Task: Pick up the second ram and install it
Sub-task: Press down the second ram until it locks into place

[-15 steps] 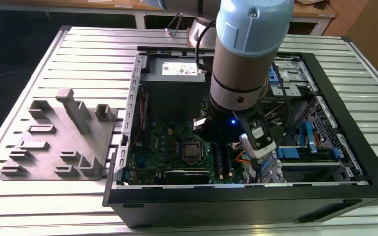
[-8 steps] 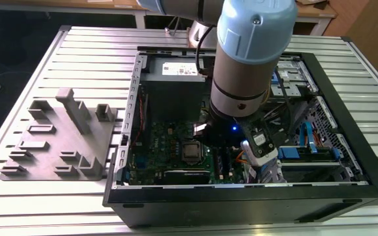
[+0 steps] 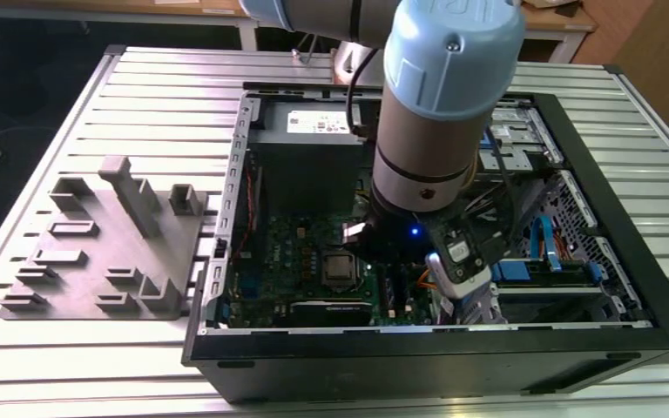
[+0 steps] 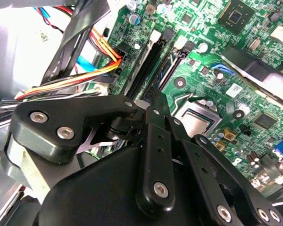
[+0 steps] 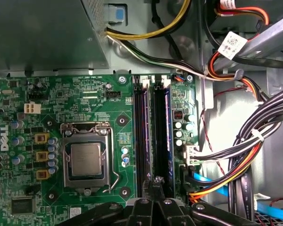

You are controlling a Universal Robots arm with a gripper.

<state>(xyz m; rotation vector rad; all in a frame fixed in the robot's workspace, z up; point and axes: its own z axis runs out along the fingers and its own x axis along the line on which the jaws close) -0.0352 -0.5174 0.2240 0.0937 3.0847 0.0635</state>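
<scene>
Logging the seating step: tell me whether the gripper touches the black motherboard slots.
Cannot tell. In the first wrist view the gripper overlaps the black motherboard slots, but that view hides any gap.

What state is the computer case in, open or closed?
Open. The computer case has no cover on top, so the green motherboard inside shows.

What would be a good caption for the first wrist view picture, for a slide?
Gripper poised over two memory sticks standing in the motherboard slots, beside the processor socket.
</scene>
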